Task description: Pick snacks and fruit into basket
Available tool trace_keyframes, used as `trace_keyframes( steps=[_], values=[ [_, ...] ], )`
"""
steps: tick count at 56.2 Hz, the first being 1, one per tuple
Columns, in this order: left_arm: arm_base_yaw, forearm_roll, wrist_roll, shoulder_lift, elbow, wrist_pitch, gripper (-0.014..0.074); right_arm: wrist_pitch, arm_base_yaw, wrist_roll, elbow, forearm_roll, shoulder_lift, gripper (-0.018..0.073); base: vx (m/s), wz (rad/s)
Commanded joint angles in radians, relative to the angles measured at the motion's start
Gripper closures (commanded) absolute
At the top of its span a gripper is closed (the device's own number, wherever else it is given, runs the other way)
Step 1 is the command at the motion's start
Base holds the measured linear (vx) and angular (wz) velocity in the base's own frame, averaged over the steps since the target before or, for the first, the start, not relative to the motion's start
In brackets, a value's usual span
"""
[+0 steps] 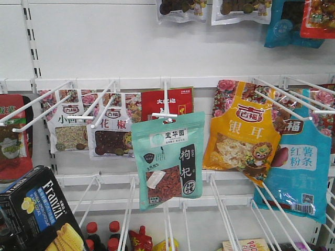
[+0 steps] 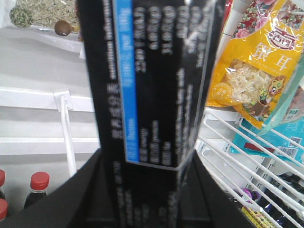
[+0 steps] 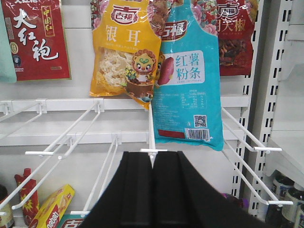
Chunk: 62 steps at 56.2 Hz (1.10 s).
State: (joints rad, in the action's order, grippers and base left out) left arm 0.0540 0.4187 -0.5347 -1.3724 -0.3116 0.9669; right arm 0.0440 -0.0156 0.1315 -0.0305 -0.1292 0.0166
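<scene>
Left to right, shelf front and both wrist views. Far left: one Franzzi box (image 1: 39,212), clamped upright in the left gripper (image 2: 149,192), whose fingers (image 2: 88,190) press on its opposite faces; the box is off the shelf and carried in the air. It is probably light and stiff, a cardboard carton that takes a firm pinch across its flat sides, though the biscuits inside may break if squeezed hard or dropped. Next come two white floral-topped pouches (image 1: 67,128), not wanted. Centre: one mint-green pouch (image 1: 167,157), hanging from a single peg (image 1: 165,114) by its top hole, tilted slightly. It looks soft, thin and glossy, so likely slippery and apt to crumple; the best hold is judged to be low on the flat body or a side seam, drawing it forward off the peg end. Right of it: one orange pouch (image 1: 242,130) and one blue-teal pouch (image 1: 301,157), overlapping, both to be left. Right gripper (image 3: 152,156): jaws pressed together on nothing, facing the pegs below those two pouches. No basket and no fruit appear in any view
</scene>
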Motion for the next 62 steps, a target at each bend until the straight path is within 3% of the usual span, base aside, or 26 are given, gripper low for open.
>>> trace_keyframes(
  steps=[1,12,22,47,62],
  values=[
    [-0.003,-0.006,0.011,0.046,-0.017,0.072,0.0594,-0.088,-0.003,-0.005,-0.006,-0.006,0.009,0.0561,0.00,0.00],
    [-0.003,0.100,-0.009,0.055,-0.017,0.060,0.0594,-0.083,-0.003,-0.005,-0.006,-0.006,0.009,0.0561,0.00,0.00],
    [-0.002,0.186,-0.084,0.055,-0.017,0.074,0.0594,-0.082,-0.003,-0.005,-0.006,-0.006,0.009,0.0561,0.00,0.00],
    [-0.002,0.191,-0.082,0.064,-0.017,0.166,0.0594,-0.082,-0.003,-0.005,-0.006,-0.006,0.009,0.0561,0.00,0.00],
    [-0.003,0.185,-0.041,0.187,-0.018,0.024,0.0594,-0.082,-0.003,-0.005,-0.006,-0.006,0.009,0.0561,0.00,0.00]
  ],
)
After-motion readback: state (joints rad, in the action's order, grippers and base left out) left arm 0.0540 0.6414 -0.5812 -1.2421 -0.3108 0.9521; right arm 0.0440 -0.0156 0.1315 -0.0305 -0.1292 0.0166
